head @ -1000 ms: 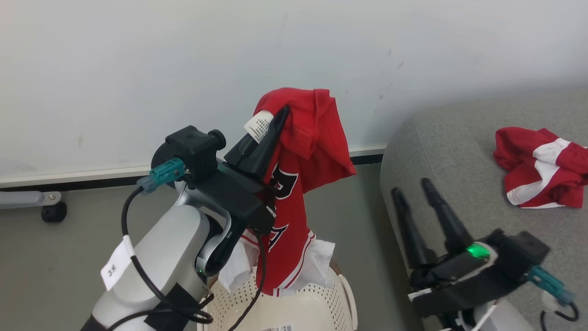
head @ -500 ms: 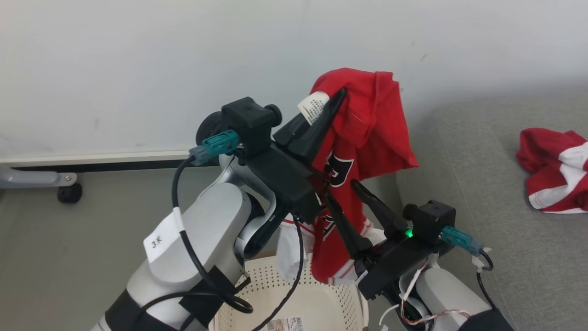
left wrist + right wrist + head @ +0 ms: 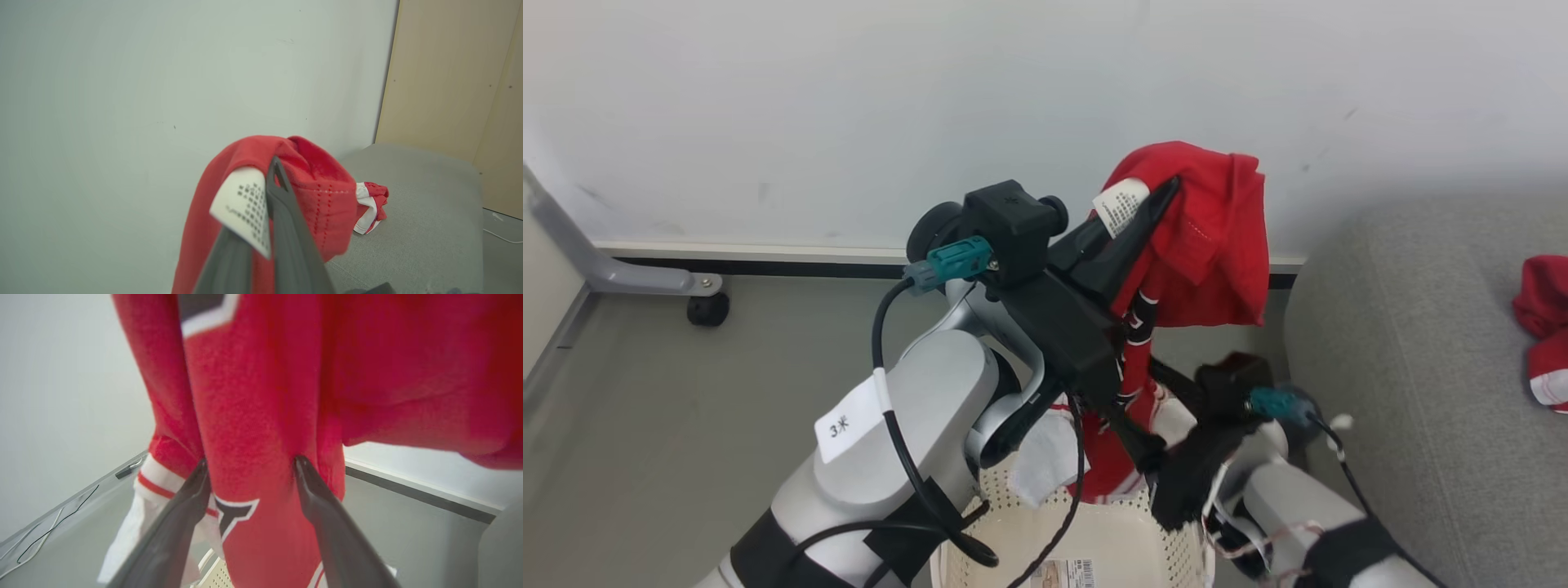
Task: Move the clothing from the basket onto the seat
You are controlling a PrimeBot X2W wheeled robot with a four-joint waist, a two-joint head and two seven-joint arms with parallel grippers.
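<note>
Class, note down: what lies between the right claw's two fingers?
A hanging fold of the red garment fills that gap, seen in the right wrist view; the fingers of the right claw stand apart either side.

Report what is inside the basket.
The hanging garment's red-and-white lower end reaches the basket's rim. Between the left arm and right arm, much of its inside is in view, bare but for a printed label.
</note>
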